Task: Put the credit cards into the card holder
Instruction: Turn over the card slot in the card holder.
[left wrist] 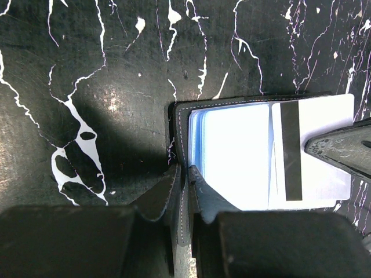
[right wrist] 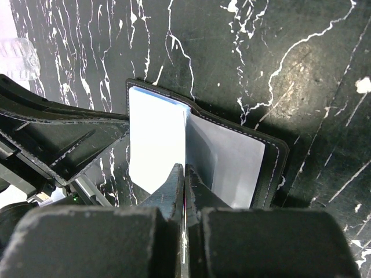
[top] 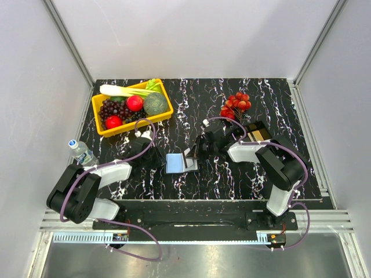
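Remotely, I am working a black, white-veined marble table (top: 232, 176) boxed by pale grey walls (top: 191, 35): centre frame, my left gripper (left wrist: 184, 171) is pinching the open card holder (top: 174, 163) by its edge while my right gripper (right wrist: 184, 171) is clamping a striped credit card (left wrist: 324, 116) against its pale inside.

Two YAM arms reach inward and meet near the middle of the workspace. The left arm (top: 110, 171) is folded low with its forearm angled to the right, and the right arm (top: 278, 165) is bent sharply at the elbow with its forearm running left. The left gripper (left wrist: 184, 188) has its jaws pressed together on the black edge of the card holder (left wrist: 181, 124). Opposite it, almost tip to tip, the right gripper (right wrist: 184, 176) is fully closed, its two fingers pinching the thin edge of a credit card (left wrist: 324, 116).
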`<move>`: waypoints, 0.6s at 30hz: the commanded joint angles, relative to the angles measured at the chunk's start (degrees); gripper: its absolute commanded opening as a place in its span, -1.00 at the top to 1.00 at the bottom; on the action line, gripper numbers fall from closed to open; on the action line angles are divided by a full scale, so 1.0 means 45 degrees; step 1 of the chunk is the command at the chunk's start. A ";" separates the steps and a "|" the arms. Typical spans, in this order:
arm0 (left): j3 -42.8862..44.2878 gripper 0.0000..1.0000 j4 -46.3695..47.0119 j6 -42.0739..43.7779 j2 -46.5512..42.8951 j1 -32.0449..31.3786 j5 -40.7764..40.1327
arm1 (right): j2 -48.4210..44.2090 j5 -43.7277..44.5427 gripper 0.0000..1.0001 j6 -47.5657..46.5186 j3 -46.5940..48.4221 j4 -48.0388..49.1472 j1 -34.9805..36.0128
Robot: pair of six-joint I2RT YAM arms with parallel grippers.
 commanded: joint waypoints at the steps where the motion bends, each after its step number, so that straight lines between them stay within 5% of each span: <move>1: 0.0145 0.76 -0.0580 0.0313 0.0207 0.0011 -0.0020 | -0.0243 0.0409 1.00 0.0591 -0.0373 0.0955 -0.0025; 18: -0.0168 0.77 -0.0424 -0.0195 -0.0047 -0.0087 0.0117 | -0.0006 0.0446 1.00 0.2117 -0.2112 0.4570 -0.0006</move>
